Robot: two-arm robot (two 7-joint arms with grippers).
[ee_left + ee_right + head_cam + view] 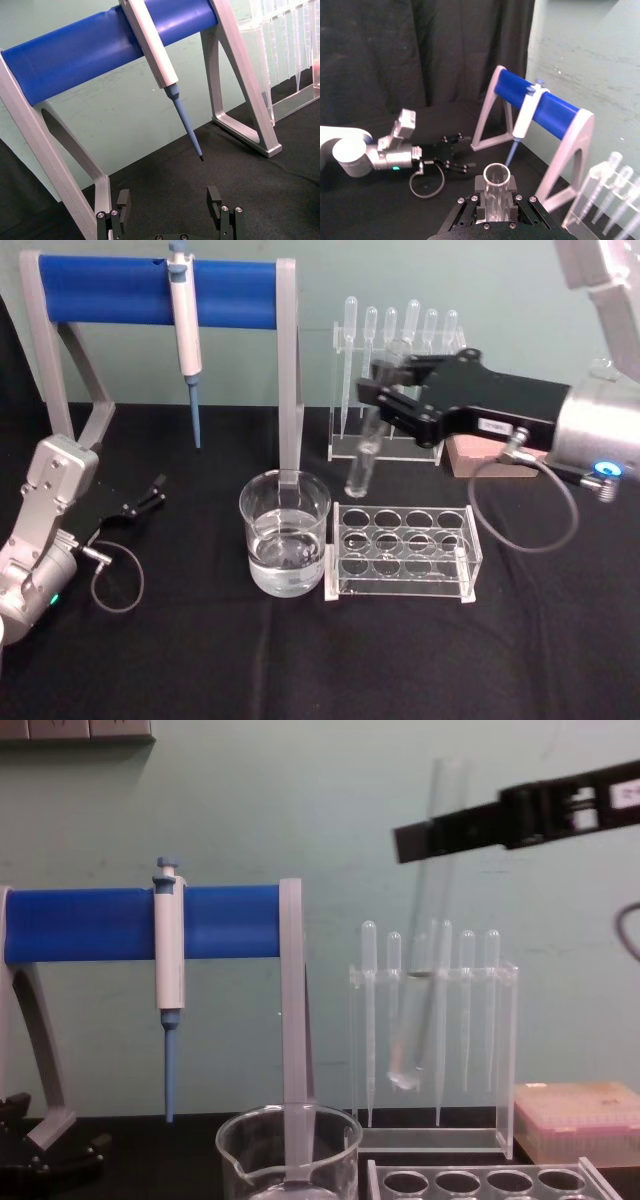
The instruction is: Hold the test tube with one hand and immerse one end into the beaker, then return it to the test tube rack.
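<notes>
- Glass dominates the head view: the clear, round-bottomed test tube (362,462) hangs tilted in the right gripper's (388,398) closed black jaws. It is above the clear rack (400,552) and right of the wide beaker (285,540), which holds clear liquid. The left gripper (150,495) sits low over the black table (300,670).
- Left wrist view: the left gripper's (170,202) jaws stand apart and empty, below the white pipettor's (149,45) blue tip.
- Right wrist view: the test tube's (495,192) open rim rises between the clamping jaws.
- Chest view: the test tube's (420,1000) bottom hangs above the rack (480,1182), before frosted pipettes (467,1000).
</notes>
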